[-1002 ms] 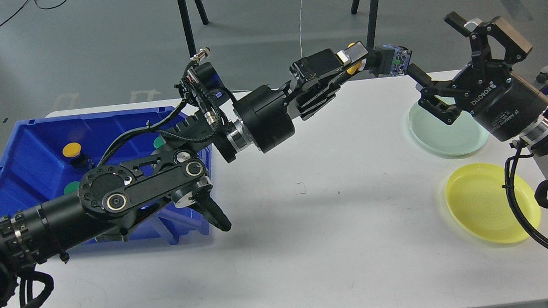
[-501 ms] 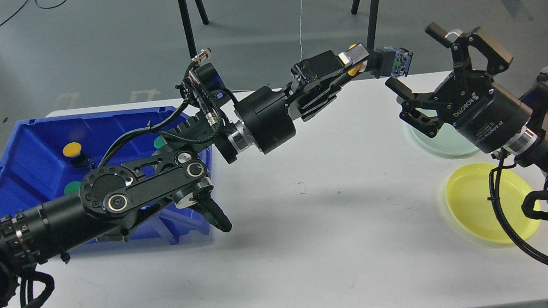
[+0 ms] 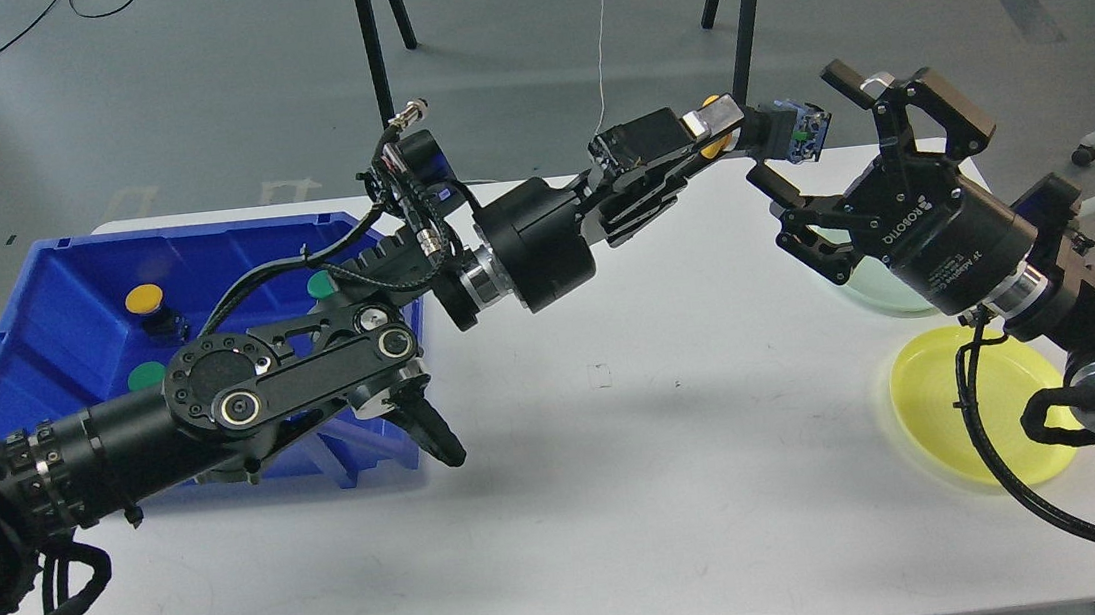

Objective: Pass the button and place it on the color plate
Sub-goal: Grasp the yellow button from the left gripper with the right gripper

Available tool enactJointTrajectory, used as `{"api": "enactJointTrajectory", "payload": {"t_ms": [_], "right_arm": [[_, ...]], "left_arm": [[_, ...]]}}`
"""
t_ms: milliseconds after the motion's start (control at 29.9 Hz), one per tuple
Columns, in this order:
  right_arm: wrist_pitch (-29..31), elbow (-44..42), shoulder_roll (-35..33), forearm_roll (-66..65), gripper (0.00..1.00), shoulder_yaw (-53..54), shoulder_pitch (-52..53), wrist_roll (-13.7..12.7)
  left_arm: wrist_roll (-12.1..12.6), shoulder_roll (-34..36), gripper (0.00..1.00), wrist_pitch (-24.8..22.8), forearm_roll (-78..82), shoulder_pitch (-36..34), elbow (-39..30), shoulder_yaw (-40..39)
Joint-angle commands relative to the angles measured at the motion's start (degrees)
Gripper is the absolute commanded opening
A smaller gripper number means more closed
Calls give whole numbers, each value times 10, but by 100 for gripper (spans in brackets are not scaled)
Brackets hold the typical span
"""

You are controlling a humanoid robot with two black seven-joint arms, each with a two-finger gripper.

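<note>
My left gripper point(image 3: 726, 127) is shut on a button point(image 3: 782, 131) with a yellow cap and a dark body with a blue end. It holds the button in the air above the table's far edge. My right gripper point(image 3: 807, 132) is open, and its two fingers stand above and below the button's blue end. I cannot tell whether they touch it. The yellow color plate point(image 3: 939, 410) lies on the table at the right, partly behind my right arm.
A pale green plate point(image 3: 867, 289) lies behind my right gripper. A blue bin point(image 3: 34, 297) at the left holds a yellow button point(image 3: 143, 300) and green buttons point(image 3: 145, 375). Tripod legs stand behind the white table point(image 3: 623, 461).
My right gripper has moved left, from over the green plate to around the button's end. My left gripper with the button has barely moved.
</note>
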Motion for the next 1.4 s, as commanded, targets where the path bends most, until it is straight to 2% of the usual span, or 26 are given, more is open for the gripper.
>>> {"api": "enactJointTrajectory", "payload": {"t_ms": [0, 401, 1036, 1203, 1370], "right_arm": [[0, 1, 0, 0, 90, 0, 1, 0], [0, 17, -2, 0, 77, -2, -1, 0], [0, 25, -7, 13, 69, 0, -6, 0], [0, 25, -4, 13, 54, 0, -7, 0], [0, 25, -3, 13, 47, 0, -8, 0]], "left_arm": [[0, 0, 7, 1, 1, 0, 0, 0], [0, -3, 7, 4, 1, 0, 2, 0], [0, -2, 7, 4, 1, 0, 2, -1], [0, -2, 7, 4, 1, 0, 2, -1], [0, -2, 7, 4, 1, 0, 2, -1]]}}
